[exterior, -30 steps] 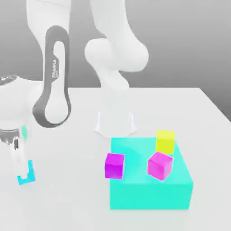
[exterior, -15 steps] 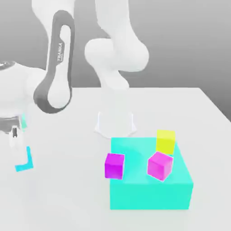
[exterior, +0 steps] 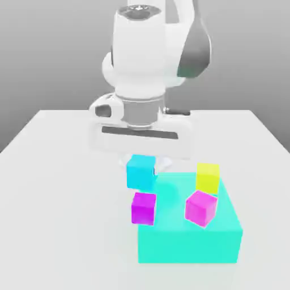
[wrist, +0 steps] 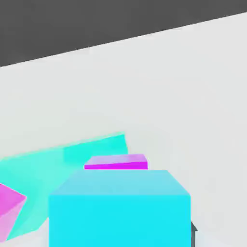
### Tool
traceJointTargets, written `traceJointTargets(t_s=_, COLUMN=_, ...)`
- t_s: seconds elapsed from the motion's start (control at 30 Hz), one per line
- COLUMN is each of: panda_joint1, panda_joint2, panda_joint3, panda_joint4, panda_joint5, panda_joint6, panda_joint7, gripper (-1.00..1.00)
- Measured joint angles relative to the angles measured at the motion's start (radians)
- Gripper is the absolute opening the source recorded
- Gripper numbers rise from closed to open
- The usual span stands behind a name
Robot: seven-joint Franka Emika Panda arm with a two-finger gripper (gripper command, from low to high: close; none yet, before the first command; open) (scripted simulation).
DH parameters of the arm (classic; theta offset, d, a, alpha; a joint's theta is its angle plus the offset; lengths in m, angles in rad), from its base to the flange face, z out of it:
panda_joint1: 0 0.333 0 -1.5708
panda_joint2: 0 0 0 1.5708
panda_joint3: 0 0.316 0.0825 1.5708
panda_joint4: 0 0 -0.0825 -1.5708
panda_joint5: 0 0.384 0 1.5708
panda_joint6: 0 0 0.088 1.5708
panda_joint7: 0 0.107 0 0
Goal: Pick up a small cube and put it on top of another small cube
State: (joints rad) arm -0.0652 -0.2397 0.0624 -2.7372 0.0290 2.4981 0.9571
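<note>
The claw (exterior: pixel 141 165) has swung from the far left of the exterior view to the middle of the worktop (exterior: pixel 68 187), and it is clamped on the small cube (exterior: pixel 140 171), which now hangs in the air. A second ago that light blue cube was being lifted at the left with the fingers closed on it; now it hovers just above the purple cube (exterior: pixel 144 208) that sits on the near left edge of the large turquoise block (exterior: pixel 190 238). In the hand view the small cube (wrist: pixel 119 207) sits close in front, with the purple cube's (wrist: pixel 116 161) top face just beyond it. The pink cube (exterior: pixel 200 207) and the yellow cube (exterior: pixel 208 177) on the block have not shifted. The pickup looks done; what remains is lining up over a target cube, likely the purple one, and lowering.
</note>
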Motion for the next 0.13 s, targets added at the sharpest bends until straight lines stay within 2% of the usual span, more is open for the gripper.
traceJointTargets(t_s=0.03, panda_joint1=0.000, panda_joint2=0.022, panda_joint3=0.002, panda_joint4=-0.008, panda_joint5=-0.001, panda_joint6=0.030, panda_joint7=0.001, gripper=1.00)
traceJointTargets(t_s=0.13, panda_joint1=0.000, panda_joint2=0.022, panda_joint3=0.002, panda_joint4=-0.008, panda_joint5=-0.001, panda_joint6=0.030, panda_joint7=0.001, gripper=1.00)
